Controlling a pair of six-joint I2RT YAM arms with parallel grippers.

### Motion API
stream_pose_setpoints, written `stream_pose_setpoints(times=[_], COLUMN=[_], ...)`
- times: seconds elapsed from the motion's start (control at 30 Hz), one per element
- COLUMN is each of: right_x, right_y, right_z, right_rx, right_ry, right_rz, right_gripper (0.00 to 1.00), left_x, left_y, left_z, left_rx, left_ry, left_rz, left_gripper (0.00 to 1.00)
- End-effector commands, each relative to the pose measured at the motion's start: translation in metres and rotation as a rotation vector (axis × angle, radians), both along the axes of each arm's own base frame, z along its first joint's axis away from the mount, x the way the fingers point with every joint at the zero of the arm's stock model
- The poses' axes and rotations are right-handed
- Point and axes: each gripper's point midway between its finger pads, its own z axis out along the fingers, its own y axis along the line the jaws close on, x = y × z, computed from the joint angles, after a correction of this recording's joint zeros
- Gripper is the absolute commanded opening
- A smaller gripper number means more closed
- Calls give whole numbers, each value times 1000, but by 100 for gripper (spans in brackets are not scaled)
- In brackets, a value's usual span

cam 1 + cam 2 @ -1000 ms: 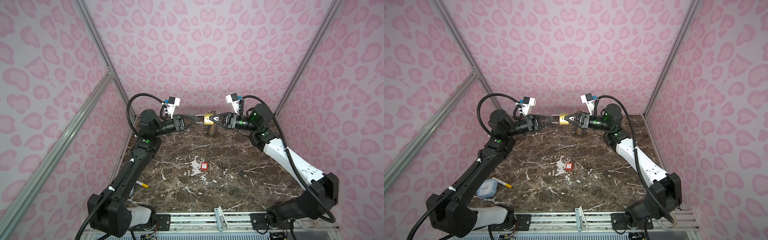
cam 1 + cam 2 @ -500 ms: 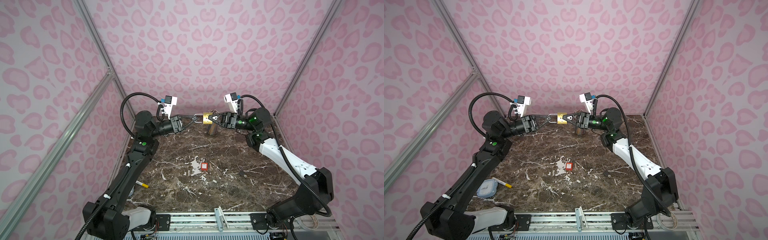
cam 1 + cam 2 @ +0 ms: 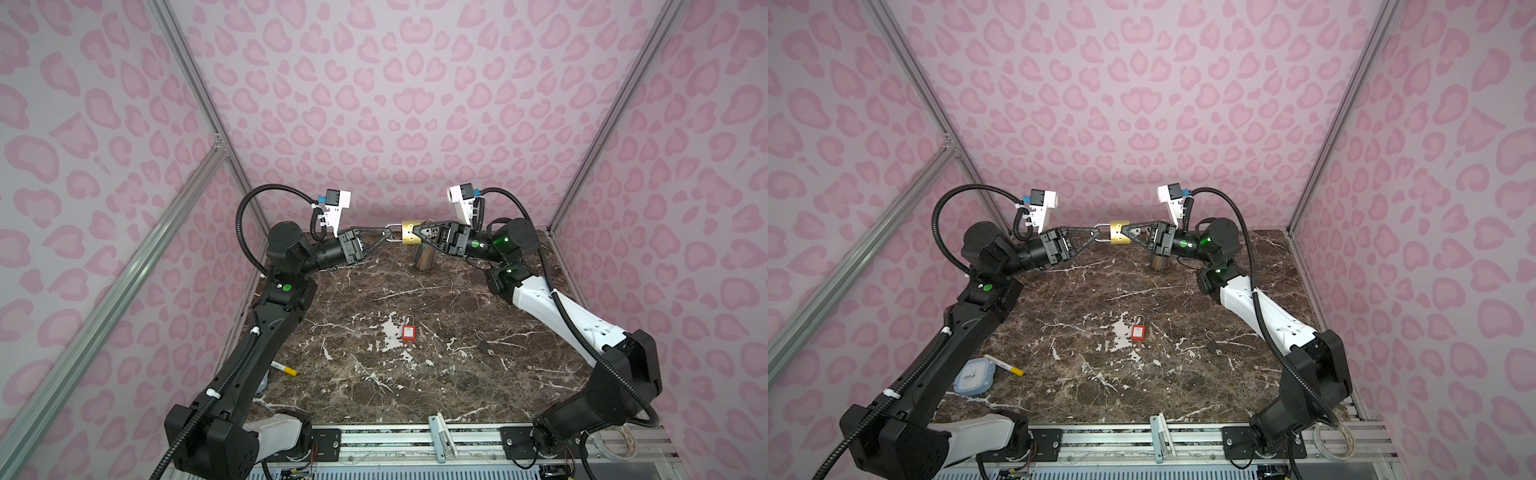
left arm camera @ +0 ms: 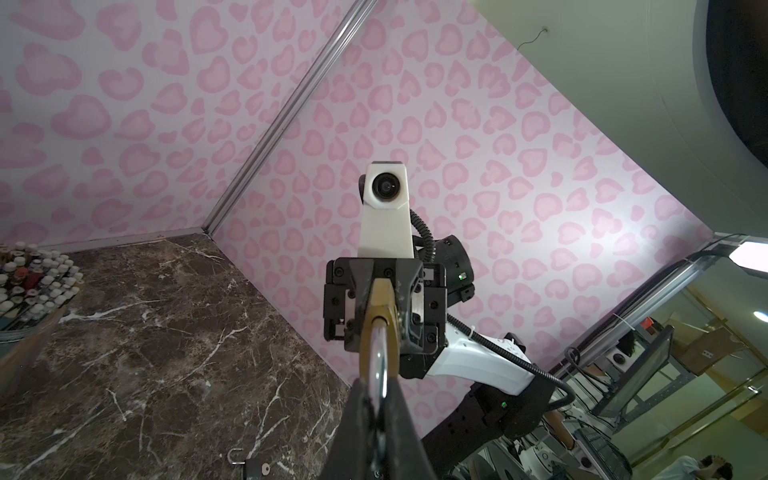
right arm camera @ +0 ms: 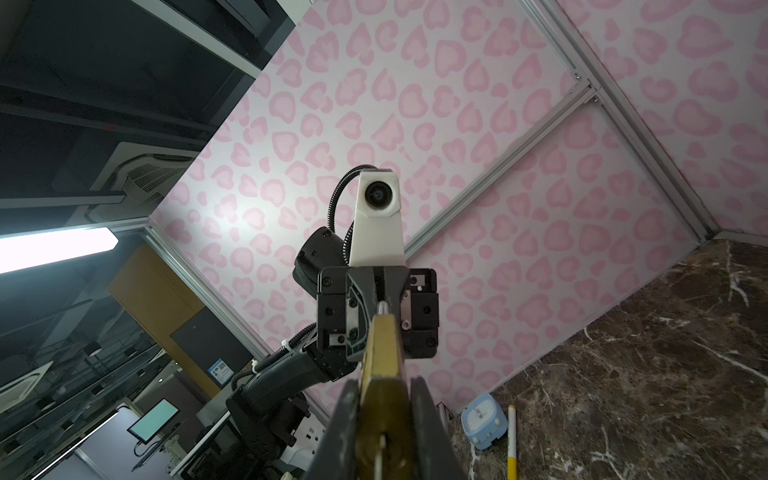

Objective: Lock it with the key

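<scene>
Padlock [image 3: 405, 237] between left pincer [image 3: 387, 240], right pincer [image 3: 416, 237], above table [image 3: 374, 395] rear

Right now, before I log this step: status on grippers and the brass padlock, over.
Left gripper shut on shackle of brass padlock. Right gripper shut on its body, lock aloft. Red padlock lies on the table below, clear.

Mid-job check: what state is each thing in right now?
brass padlock: held off the table, between both grippers.
left gripper: shut on its shackle.
right gripper: shut on its body.
red padlock: lying flat on the table, untouched.
small dark padlock: lying on the table, shackle open.
</scene>
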Motion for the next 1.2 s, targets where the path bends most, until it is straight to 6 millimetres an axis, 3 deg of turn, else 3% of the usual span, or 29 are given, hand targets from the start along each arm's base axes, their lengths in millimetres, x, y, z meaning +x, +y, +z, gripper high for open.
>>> stream_pose_setpoints(times=[0.0,0.33,0.47,0.8,1.0,1.07,1.17], right_x=[-12,-20,-14,-12,-11,-9,-29], right_y=[2,13,15,6,1,11,55], right_z=[13,17,8,5,4,-2,-22], right_rx=[61,86,35,9,51,37,-9], right_ry=[-21,-13,-24,-35,-28,2,32], right_rz=[52,83,34,-46,-76,-93,-23], right_gripper=[0,0,0,0,0,0,0], left_x=[-6,-1,-3,-9,-6,-6,-3], left_y=[-4,-5,-5,-5,-7,-14,-29], left_z=[-2,-13,-6,11,4,-2,-15], left_rx=[10,44,28,15,19,24,29], left_ry=[-25,-36,-48,-88,-71,-65,-41], left_rz=[-36,-12,-20,-39,-47,-56,-96], left_gripper=[4,4,4,4,4,4,3])
